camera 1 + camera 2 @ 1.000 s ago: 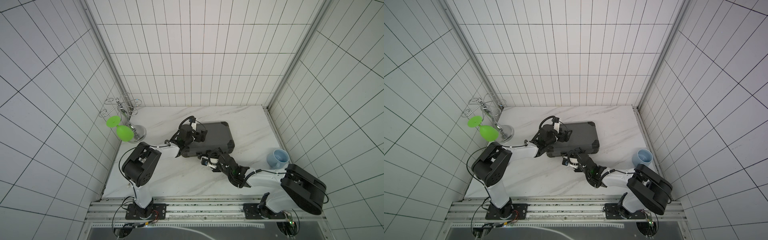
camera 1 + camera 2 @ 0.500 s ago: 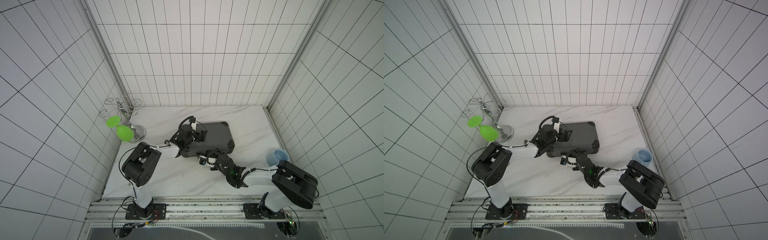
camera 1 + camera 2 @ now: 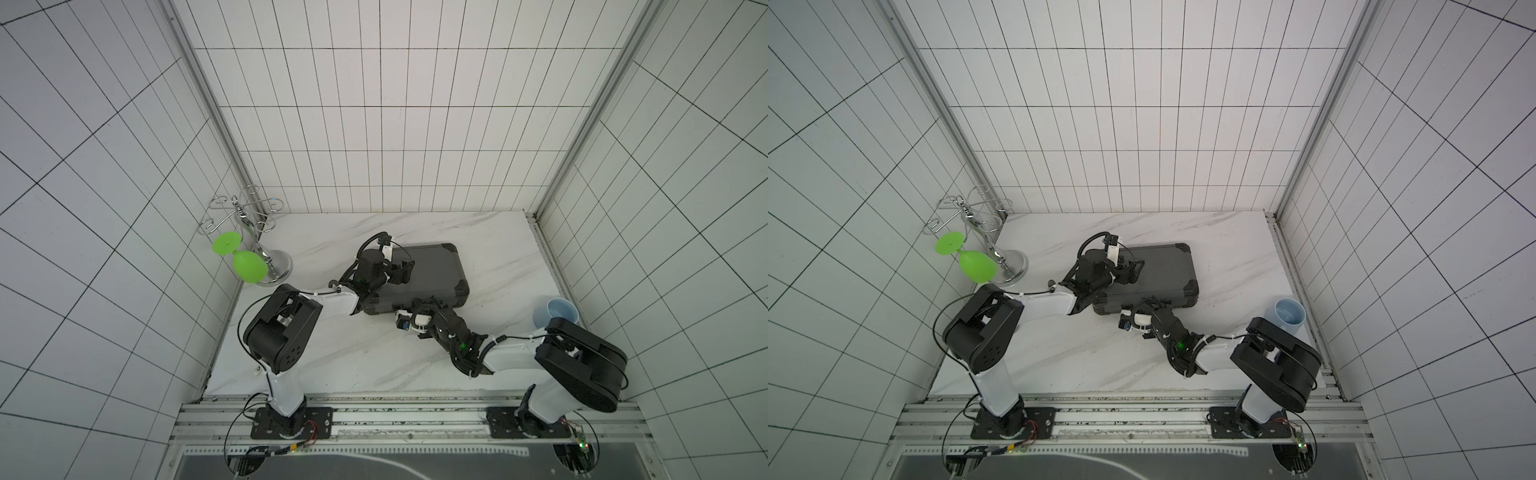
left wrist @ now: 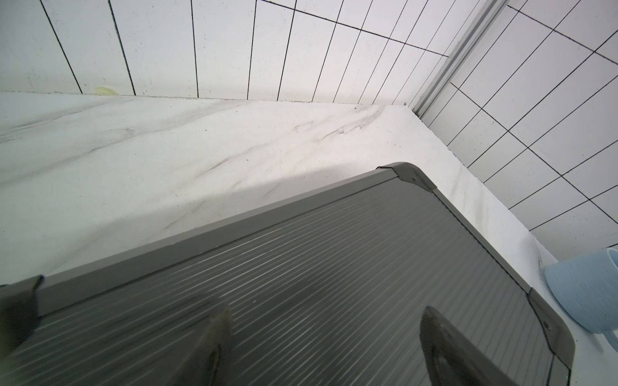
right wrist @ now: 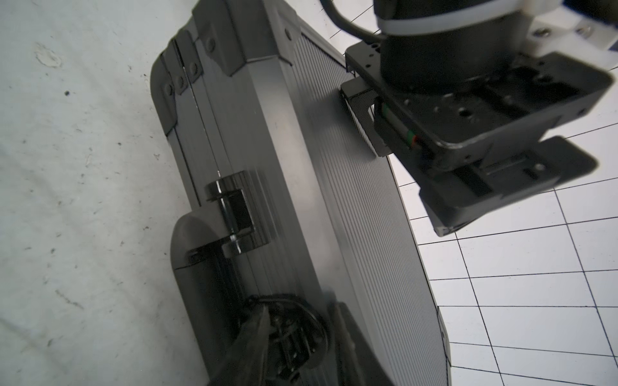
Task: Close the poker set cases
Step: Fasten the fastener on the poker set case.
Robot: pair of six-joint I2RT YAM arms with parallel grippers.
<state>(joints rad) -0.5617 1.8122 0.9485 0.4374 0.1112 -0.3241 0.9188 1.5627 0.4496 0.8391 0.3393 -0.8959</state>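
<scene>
The dark grey ribbed poker set case (image 3: 432, 272) (image 3: 1165, 268) lies flat on the marble table with its lid down. My left gripper (image 3: 405, 271) (image 3: 1136, 270) rests on the lid (image 4: 334, 267). It is open, fingers (image 4: 217, 334) spread on the ribs with nothing between them. My right gripper (image 3: 420, 303) (image 3: 1152, 304) is low at the case's front edge beside the black handle (image 5: 200, 284). In the right wrist view this gripper (image 5: 301, 329) stands open, its fingers on either side of a front latch (image 5: 287, 334) with a wire ring.
A light blue cup (image 3: 557, 316) (image 3: 1287, 313) (image 4: 585, 294) stands by the right wall, close to the right arm's elbow. A chrome glass rack (image 3: 249, 232) holding a green glass (image 3: 249, 266) is in the back left corner. Tiled walls enclose three sides.
The right arm's elbow has shifted slightly left while its gripper stays at the case's front edge. The left arm and the case have not moved.
</scene>
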